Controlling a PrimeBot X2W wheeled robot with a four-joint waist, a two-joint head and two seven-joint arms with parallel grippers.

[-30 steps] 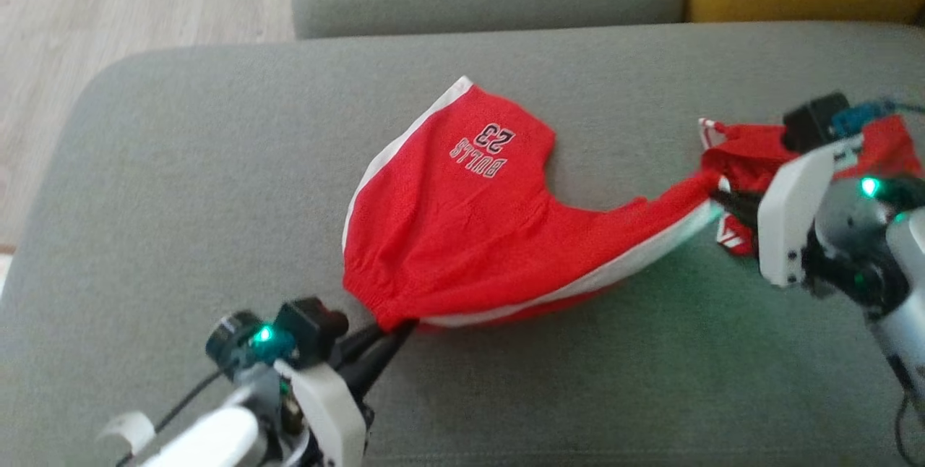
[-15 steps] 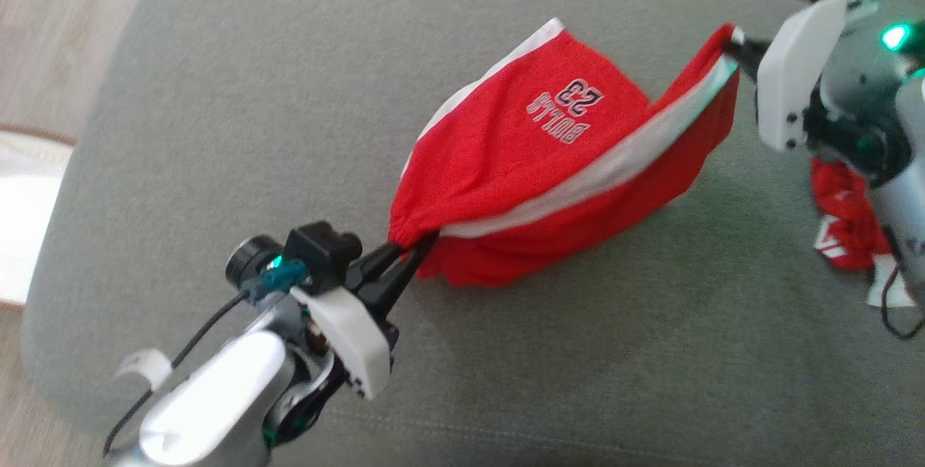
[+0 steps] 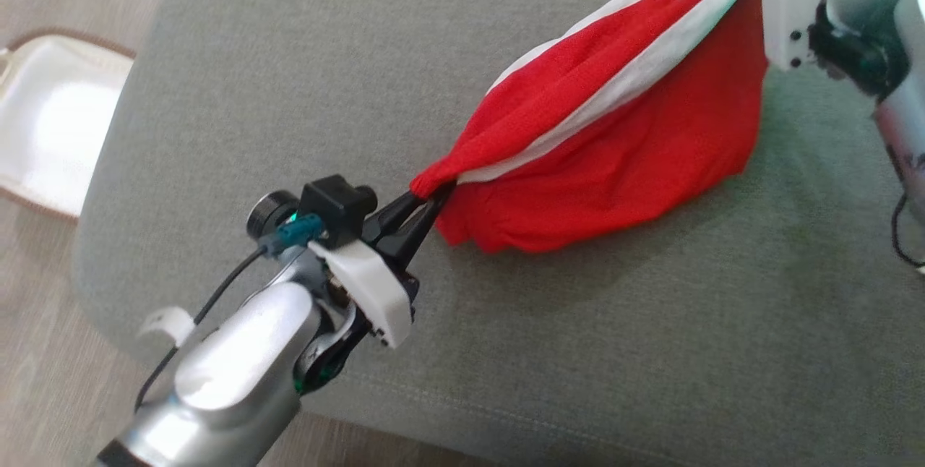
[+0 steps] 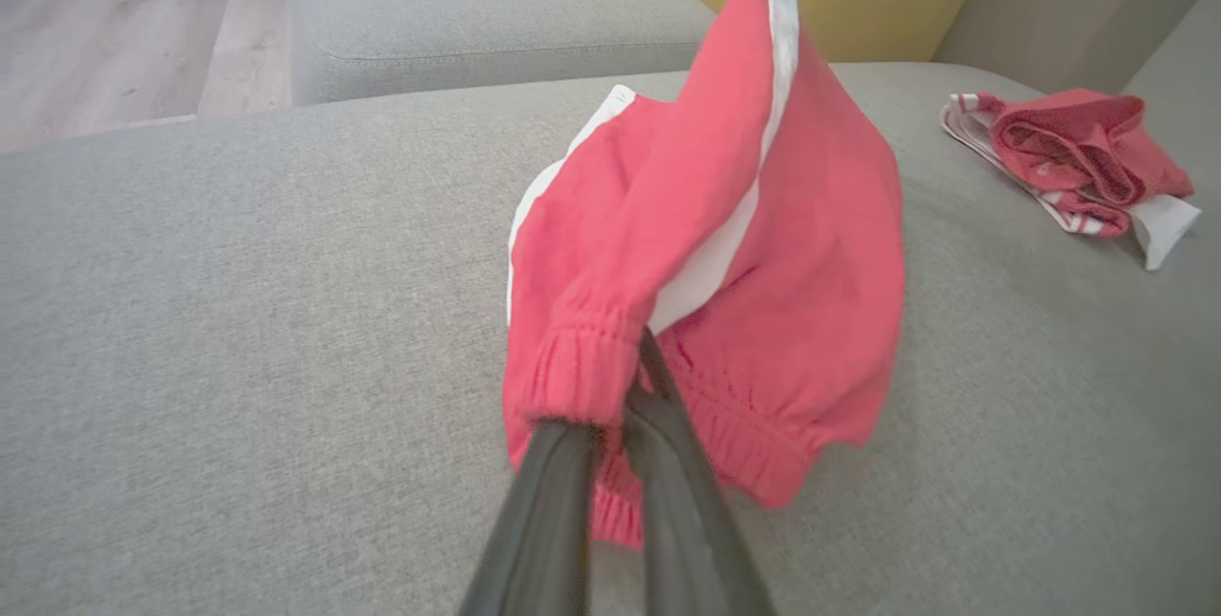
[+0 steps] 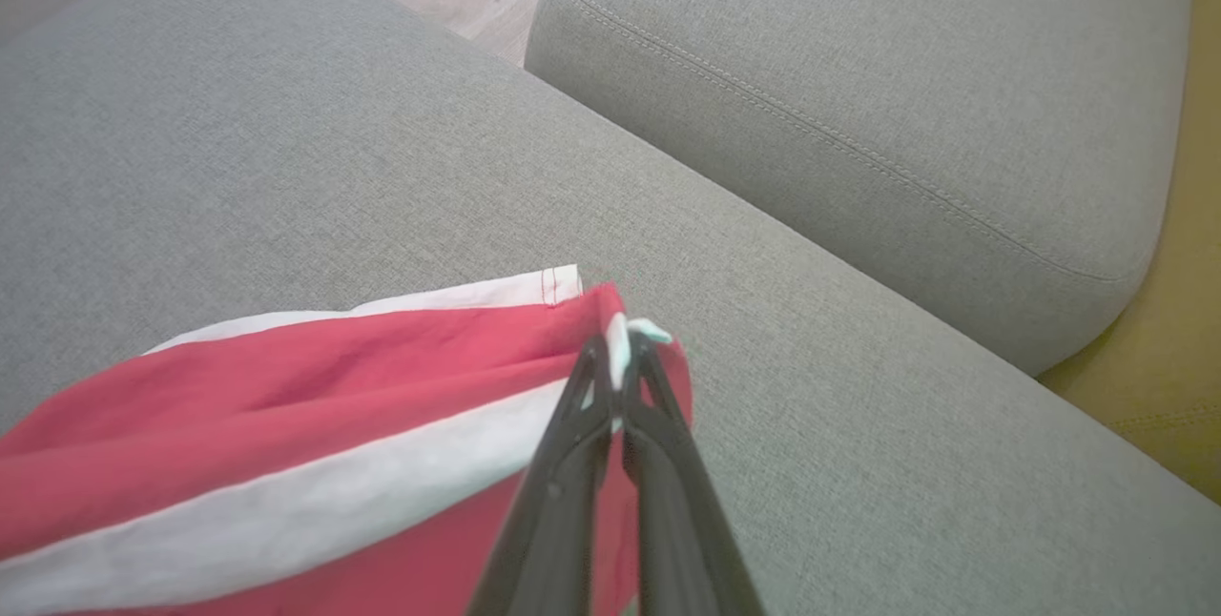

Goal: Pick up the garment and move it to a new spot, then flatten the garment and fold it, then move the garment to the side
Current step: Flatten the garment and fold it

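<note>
Your left gripper (image 3: 431,198), lower centre, pinches the waistband of the shorts (image 3: 636,142). Your right gripper (image 5: 620,354), upper right, pinches a hem corner. The shorts hang stretched between them, low over the cushion (image 3: 289,91). Pickup looks done; placing, flattening, folding and moving aside remain.

Left claw (image 3: 426,199) and right claw (image 5: 620,349) about level, both pinched tight on the garment (image 3: 614,134), arms wide apart.

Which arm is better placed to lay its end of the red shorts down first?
Neither, clearly: the left gripper holds the shorts by the waistband; the right gripper holds the hem at about the same height.
</note>
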